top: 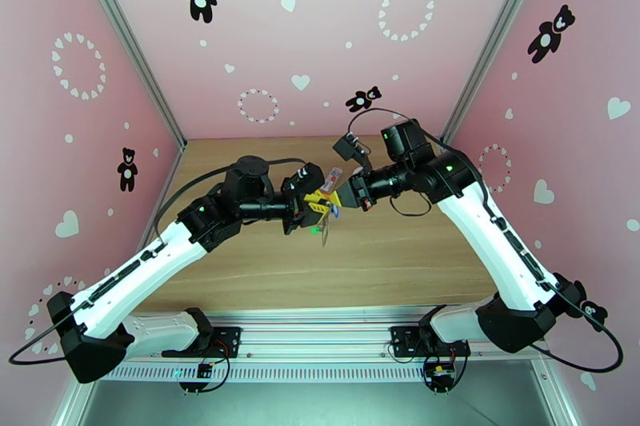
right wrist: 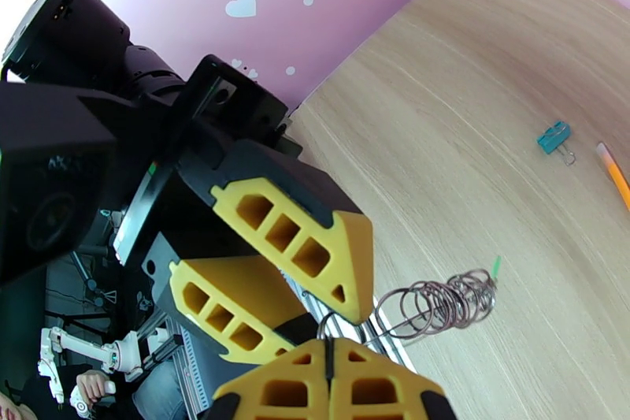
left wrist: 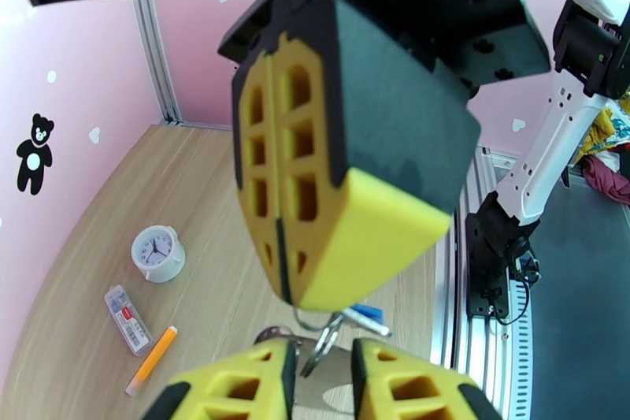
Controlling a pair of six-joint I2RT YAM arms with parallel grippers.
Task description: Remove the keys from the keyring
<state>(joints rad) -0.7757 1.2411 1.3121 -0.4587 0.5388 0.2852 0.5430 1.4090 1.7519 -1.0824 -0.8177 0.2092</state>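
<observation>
Above the middle of the counter point(top: 400, 260) our two hands meet tip to tip, well clear of every edge. The right hand point(top: 341, 198) is pressed together, pinching the keyring point(right wrist: 437, 305). The left hand point(top: 319, 205) has its fingers point(left wrist: 228, 390) slightly apart with the ring between them, and we cannot tell whether they grip. The blue key point(left wrist: 367, 313) and green key point(right wrist: 496, 265) hang from it, off the wood. Bare wood lies open from 3 round to 6 o'clock. Pink walls point(top: 320, 20) close 9, 12 and 3, a metal rail point(top: 320, 325) 6.
</observation>
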